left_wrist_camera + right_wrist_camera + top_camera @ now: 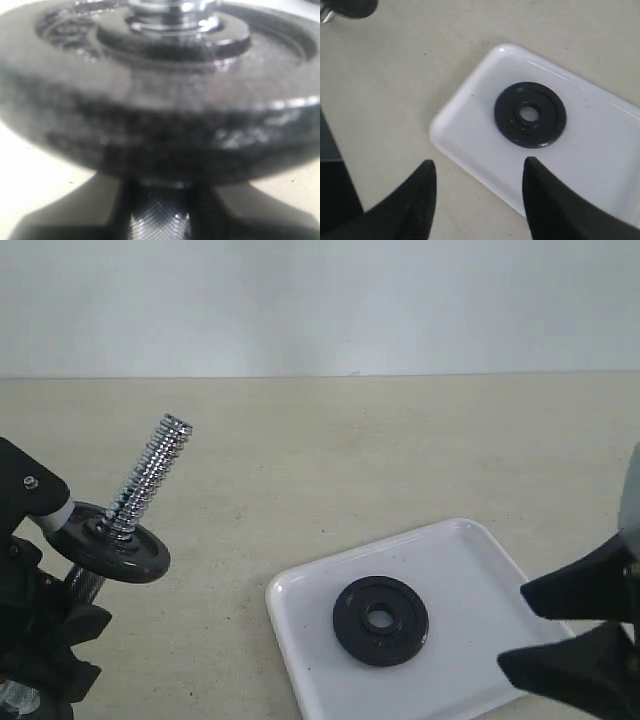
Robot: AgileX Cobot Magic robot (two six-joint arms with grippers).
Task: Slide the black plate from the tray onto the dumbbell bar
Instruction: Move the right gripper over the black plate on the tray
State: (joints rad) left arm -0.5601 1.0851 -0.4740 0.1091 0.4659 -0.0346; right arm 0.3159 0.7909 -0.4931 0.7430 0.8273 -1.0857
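Black plate point(380, 620) flat on tray point(470, 560), just ahead of right tool point(513, 630): nearer arm, unclenched, empty. Left tool point(159, 217) grasps bar point(150, 475), free threaded end tilted upward.

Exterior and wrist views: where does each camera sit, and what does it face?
Exterior: raised, looking down at table, tray, black plate; left fingers, right fingers at lower corners.
Left wrist: on left arm, facing along dumbbell bar to mounted plate; own fingers.
Right wrist: on right arm, above tray; own fingers.
Exterior and right wrist share tray, black plate.
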